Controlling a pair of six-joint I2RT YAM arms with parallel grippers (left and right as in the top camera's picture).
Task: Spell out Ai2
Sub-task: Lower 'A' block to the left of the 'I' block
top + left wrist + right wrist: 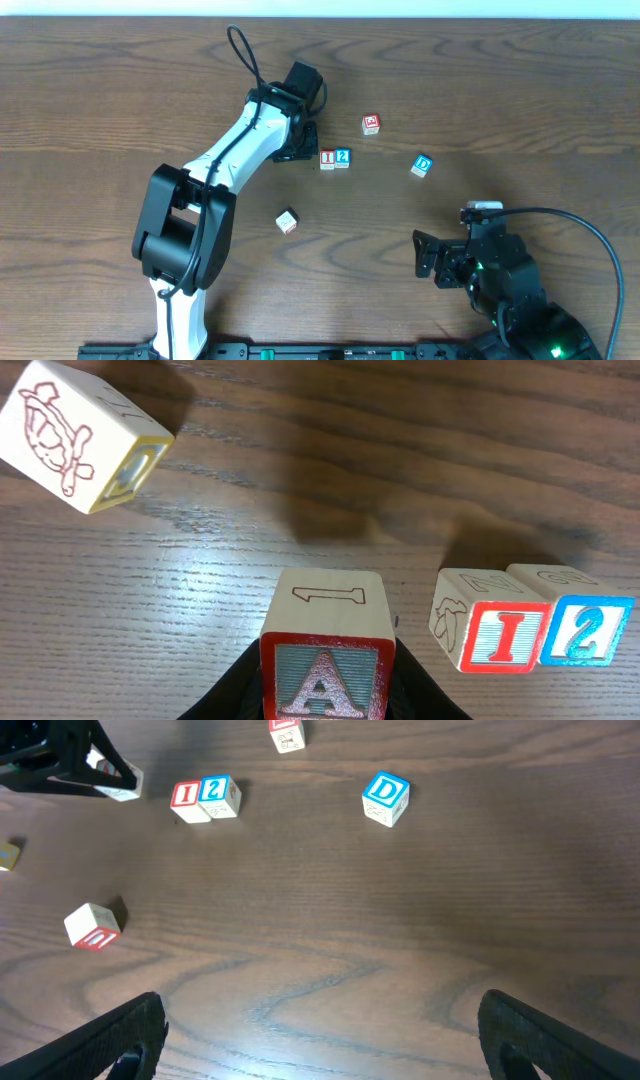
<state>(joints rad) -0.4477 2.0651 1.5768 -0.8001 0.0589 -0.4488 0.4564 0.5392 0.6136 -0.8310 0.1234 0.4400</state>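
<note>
- Wooden and pale, the small A cube (327,660) shows a red-framed face with a pale grey letter A on a hatched ground. Its top face carries an outlined 1.
- The small wooden I cube (495,635), red-framed with a red I, and the small wooden 2 cube (585,630), blue-framed with a blue 2, sit touching side by side on the brown wood-grain table (120,90). In the left wrist view the I is on the left.
- The A cube is just beside the I cube, on its left, with a gap between them. Whether it rests on the table cannot be told.
- The left jaws are partly closed and grip the A cube, a black finger (235,698) against each side.
- The right jaws stand wide open and hold nothing, well apart from the three cubes. The pale wooden D cube (385,798), blue-lettered, lies ahead of them.
</note>
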